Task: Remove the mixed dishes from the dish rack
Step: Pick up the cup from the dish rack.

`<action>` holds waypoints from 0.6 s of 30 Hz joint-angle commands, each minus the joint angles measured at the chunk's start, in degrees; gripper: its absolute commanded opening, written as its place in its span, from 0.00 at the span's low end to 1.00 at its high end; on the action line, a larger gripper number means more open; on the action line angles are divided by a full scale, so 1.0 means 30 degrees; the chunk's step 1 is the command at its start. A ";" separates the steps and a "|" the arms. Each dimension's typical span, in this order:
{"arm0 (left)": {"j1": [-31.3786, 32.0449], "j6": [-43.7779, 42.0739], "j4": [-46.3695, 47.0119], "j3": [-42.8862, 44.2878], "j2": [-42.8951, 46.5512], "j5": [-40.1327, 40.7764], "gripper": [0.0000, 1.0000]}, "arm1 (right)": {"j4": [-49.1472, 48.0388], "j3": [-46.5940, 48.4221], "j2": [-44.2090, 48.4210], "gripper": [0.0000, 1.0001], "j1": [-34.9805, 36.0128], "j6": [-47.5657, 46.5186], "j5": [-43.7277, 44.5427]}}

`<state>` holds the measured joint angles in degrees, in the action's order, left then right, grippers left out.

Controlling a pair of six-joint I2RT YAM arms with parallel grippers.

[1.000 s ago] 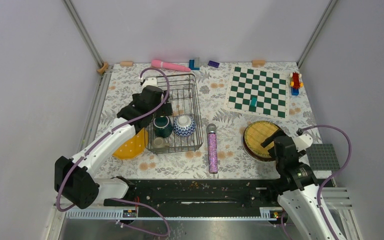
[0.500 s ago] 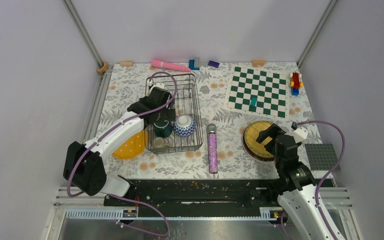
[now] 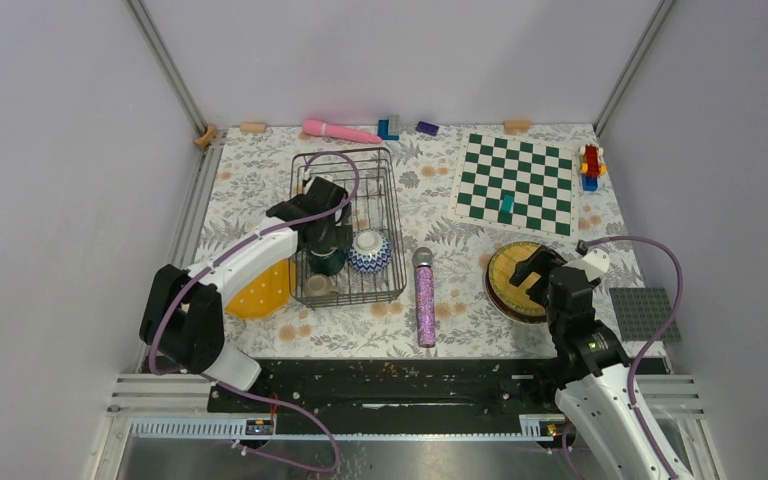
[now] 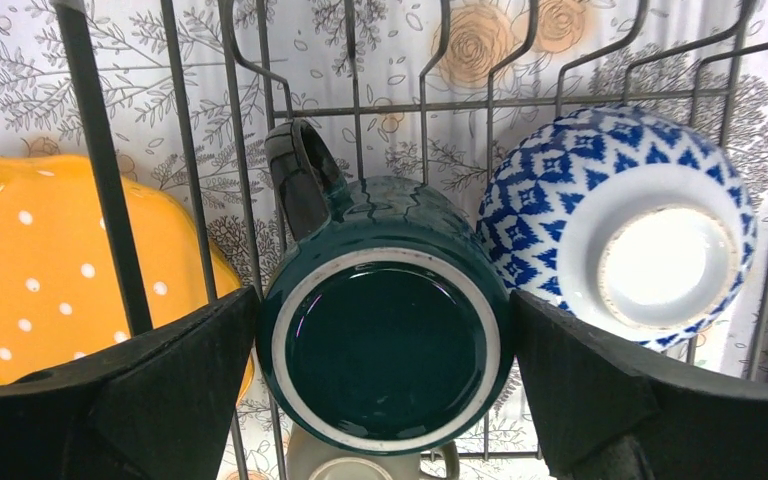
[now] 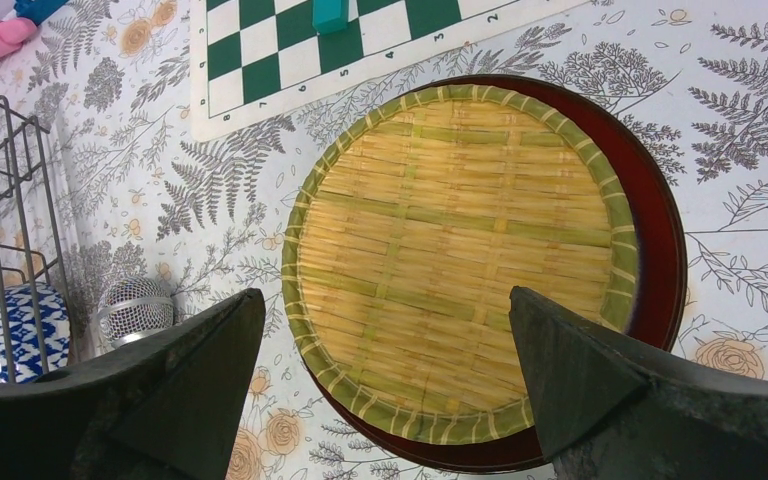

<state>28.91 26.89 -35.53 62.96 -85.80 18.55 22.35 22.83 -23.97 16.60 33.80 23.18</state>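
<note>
The black wire dish rack (image 3: 378,172) holds an upside-down dark teal mug (image 3: 328,265), a blue-patterned bowl (image 3: 369,251) and a small greyish cup (image 3: 318,287). My left gripper (image 3: 326,243) hangs open inside the rack. In the left wrist view its fingers (image 4: 160,390) straddle the mug (image 4: 385,340), with the bowl (image 4: 620,225) to the right and the cup (image 4: 345,467) below. A yellow dotted plate (image 3: 260,290) lies outside the rack's left side. My right gripper (image 5: 387,293) is open and empty above a woven green-rimmed plate (image 5: 460,230) stacked on a dark red plate (image 5: 660,260).
A glittery purple microphone (image 3: 425,300) lies right of the rack. A green-white chessboard (image 3: 517,183) with a teal piece sits back right. A grey baseplate (image 3: 645,312) is at the right edge. A pink item (image 3: 340,131) and small blocks line the back.
My left gripper moved down into the rack and now straddles the teal mug. My right gripper shifted slightly over the stacked plates.
</note>
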 commanded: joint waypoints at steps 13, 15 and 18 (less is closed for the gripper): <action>-0.0114 0.0353 -0.0564 0.0634 -0.1230 -0.0437 0.99 | -0.0774 0.0047 -0.0492 1.00 -0.0026 -0.0398 0.0271; -0.0114 0.0373 -0.0647 0.0597 -0.1332 -0.0411 0.98 | -0.0770 0.0061 -0.0533 1.00 -0.0038 -0.0402 0.0314; -0.0114 0.0453 -0.0873 0.0728 -0.1524 -0.0242 0.95 | -0.0771 0.0035 -0.0537 1.00 -0.0042 -0.0400 0.0359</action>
<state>28.80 27.57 -36.75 62.98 -89.78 18.09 21.93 22.72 -25.28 16.60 33.36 23.20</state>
